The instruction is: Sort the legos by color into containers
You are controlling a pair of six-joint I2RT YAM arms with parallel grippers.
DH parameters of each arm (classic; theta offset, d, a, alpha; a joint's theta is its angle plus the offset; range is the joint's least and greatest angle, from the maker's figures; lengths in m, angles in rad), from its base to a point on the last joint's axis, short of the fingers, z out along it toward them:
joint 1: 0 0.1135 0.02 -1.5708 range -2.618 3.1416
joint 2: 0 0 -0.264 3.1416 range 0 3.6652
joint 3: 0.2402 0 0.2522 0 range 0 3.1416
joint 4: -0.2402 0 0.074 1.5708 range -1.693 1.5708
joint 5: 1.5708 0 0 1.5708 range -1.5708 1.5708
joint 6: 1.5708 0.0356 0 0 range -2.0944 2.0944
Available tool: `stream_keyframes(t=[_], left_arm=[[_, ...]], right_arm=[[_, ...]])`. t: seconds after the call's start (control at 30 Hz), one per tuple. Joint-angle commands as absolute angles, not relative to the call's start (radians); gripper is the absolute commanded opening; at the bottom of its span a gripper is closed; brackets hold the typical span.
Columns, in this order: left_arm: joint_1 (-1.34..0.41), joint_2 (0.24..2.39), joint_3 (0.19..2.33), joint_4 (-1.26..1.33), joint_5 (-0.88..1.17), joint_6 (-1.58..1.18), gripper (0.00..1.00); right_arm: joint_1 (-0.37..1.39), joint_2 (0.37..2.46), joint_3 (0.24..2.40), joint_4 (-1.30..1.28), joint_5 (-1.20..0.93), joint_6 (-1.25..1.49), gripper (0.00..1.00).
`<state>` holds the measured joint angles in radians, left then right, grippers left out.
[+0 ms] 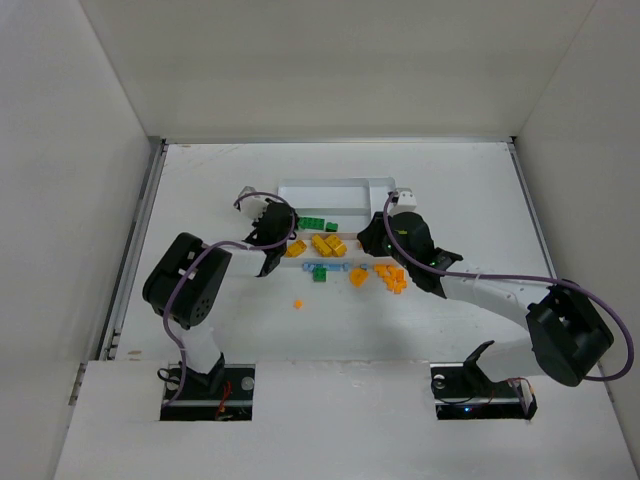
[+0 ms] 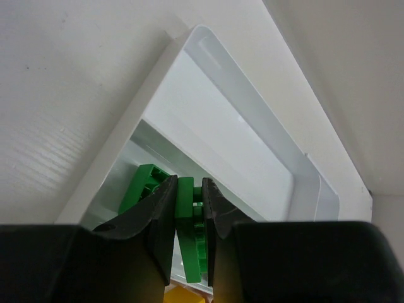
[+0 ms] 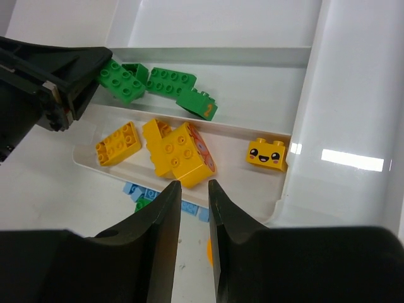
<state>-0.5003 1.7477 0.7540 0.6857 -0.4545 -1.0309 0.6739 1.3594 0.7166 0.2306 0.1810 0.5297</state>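
Left wrist view: the left tool (image 2: 188, 184) is clenched on a green brick (image 2: 185, 202), holding it just above the tray (image 2: 252, 95), over the section where other green bricks (image 3: 170, 82) already lie. So the step in hand looks like the drop of a green piece into its own compartment. The next move there is simple, to my eye: release the jaws while the brick hangs inside the section's walls, then lift clear without nudging the pieces below.

The right tool (image 3: 193, 184) hovers at the near rim of the tray, just short of the yellow bricks (image 3: 180, 148) in the neighbouring section. Its jaws are drawn close with a thin gap between them; they pinch nothing.

Sorting is partly done. Green and yellow pieces sit in two adjacent long sections, while the far one looks bare. On the surface, near the tray's front edge, lie a cluster of orange bricks (image 1: 390, 275), some light blue bricks (image 1: 335, 268), a loose green brick (image 1: 320, 273) and a lone orange brick (image 1: 298, 302) further toward the arms. The right arm would most likely take an orange piece next — it calls for a careful pinch on one small brick among close neighbours.
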Motion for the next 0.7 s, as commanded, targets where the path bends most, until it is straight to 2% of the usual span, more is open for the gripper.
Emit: stream_keyframes(t=[0.0, 0.1, 0.23, 0.37, 0.67], left_arm=[[-0.512, 1.759, 0.787, 0.755, -0.544, -1.112, 0.15], [-0.525, 1.756, 0.776, 0.778, -0.574, -1.114, 0.22], [-0.539, 1.741, 0.767, 0.784, -0.583, -1.094, 0.38], [-0.556, 1.71, 0.732, 0.788, -0.62, -1.062, 0.5], [-0.587, 1.557, 0.641, 0.801, -0.675, -0.948, 0.56]], right_arm=[[0.68, 1.344, 0.719, 0.29, 0.169, 0.531, 0.3], [0.691, 1.347, 0.723, 0.291, 0.163, 0.531, 0.3], [0.691, 1.35, 0.721, 0.301, 0.16, 0.531, 0.3], [0.699, 1.358, 0.727, 0.301, 0.149, 0.526, 0.3], [0.818, 1.419, 0.799, 0.235, 0.141, 0.416, 0.33]])
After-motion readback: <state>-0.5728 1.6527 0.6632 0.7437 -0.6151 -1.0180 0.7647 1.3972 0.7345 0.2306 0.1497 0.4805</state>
